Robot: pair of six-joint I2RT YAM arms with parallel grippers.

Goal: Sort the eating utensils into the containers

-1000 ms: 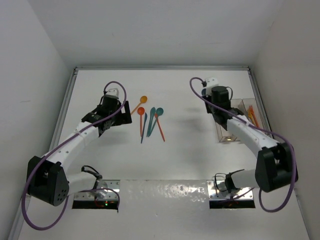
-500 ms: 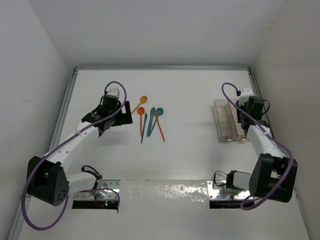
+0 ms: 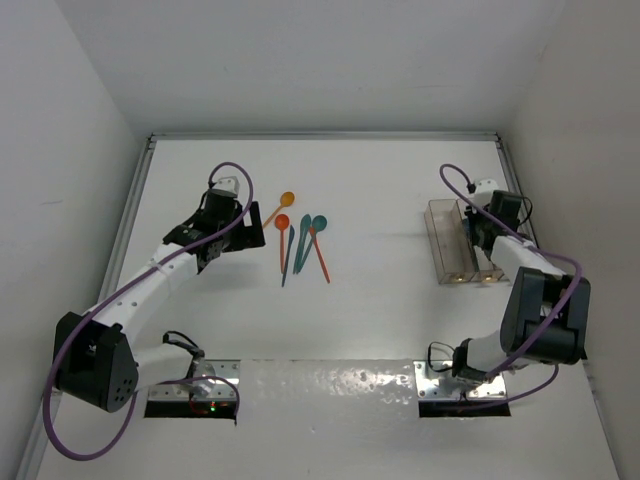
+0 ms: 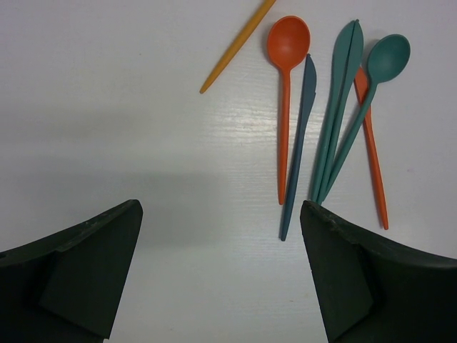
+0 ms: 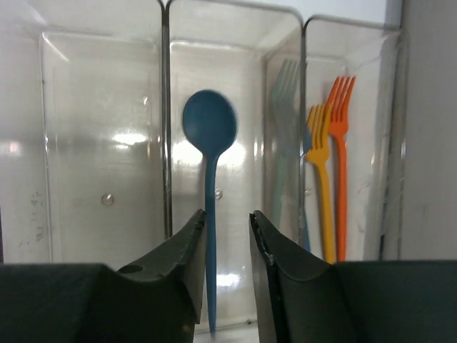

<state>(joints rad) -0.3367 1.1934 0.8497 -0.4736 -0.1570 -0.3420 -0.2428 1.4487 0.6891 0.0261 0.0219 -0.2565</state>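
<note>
My right pincer [image 5: 226,214] is standing slightly parted around the spoon [image 5: 209,128], leaving it in the middle bin [image 5: 235,43]. My left pincer [image 4: 220,207] is hanging wide open, empty.

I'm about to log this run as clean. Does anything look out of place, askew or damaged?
Nothing stands out. The blue spoon lies straight in the middle bin of the containers, the forks share the right one, and the unsorted utensils lie loosely bunched on the table.
</note>
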